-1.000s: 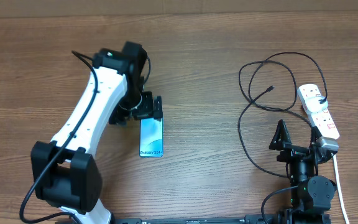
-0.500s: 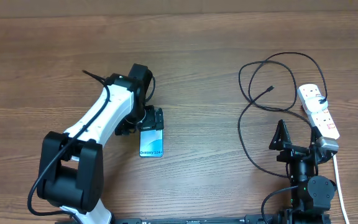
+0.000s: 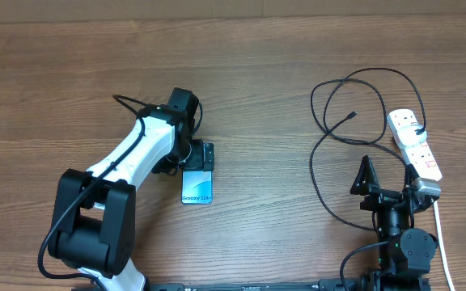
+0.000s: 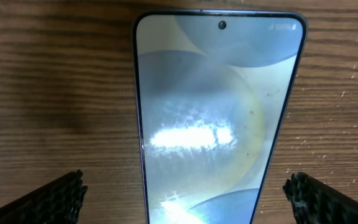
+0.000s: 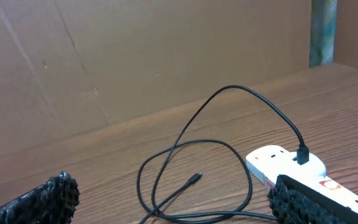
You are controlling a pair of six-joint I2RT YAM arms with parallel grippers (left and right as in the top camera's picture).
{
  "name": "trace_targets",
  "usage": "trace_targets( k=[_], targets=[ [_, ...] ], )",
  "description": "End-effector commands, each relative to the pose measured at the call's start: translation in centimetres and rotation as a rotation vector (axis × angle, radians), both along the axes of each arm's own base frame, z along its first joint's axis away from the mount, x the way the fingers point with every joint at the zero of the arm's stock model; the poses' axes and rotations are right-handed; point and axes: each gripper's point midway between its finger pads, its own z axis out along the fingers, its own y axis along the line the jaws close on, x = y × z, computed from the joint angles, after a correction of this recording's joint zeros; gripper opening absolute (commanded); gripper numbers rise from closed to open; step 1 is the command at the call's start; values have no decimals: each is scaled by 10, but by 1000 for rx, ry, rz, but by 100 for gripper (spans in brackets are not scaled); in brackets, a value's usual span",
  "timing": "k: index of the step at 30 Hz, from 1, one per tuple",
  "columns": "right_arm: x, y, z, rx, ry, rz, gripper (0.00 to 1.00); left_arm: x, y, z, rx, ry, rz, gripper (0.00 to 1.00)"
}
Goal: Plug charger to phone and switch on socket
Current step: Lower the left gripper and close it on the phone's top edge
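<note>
Both arms posed, fingers spread.
Left arm [image 3: 132, 158] stretched forward, left hand [image 3: 195, 156] pointing down, wide open; right arm [image 3: 403, 242] folded at base, right hand [image 3: 388, 179] level, wide open.

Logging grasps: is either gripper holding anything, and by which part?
Nothing held. The left gripper stands open astride the phone, not touching; the right gripper is open, empty.

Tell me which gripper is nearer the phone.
Left. The left gripper is right over the phone, jaws open to either side of it. The right gripper sits far off to the side, beside the power strip.
</note>
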Motion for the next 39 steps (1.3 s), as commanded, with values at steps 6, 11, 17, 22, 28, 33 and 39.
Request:
trace_targets(
  k=[6, 11, 17, 22, 28, 33, 39],
  targets=[
    [0, 0, -2, -16, -2, 4, 100, -2, -16, -6, -4, -17, -89, 100],
    [0, 0, -2, -16, -2, 4, 100, -4, -10, -7, 78, -23, -8, 99],
    [0, 0, -2, -16, -2, 4, 100, -10, -10, -10, 71, -2, 31, 100],
    [0, 0, -2, -16, -2, 4, 100, -21, -14, -18, 35, 34, 29, 99],
    [0, 0, -2, -16, -2, 4, 100, -25, -14, -26, 30, 33, 30, 100],
    [0, 0, -2, -16, -2, 4, 100, -24, -13, -29, 28, 24, 37, 100],
    [0, 0, -2, -16, -2, 4, 100, -20, -6, -30, 73, 4, 38, 100]
  ],
)
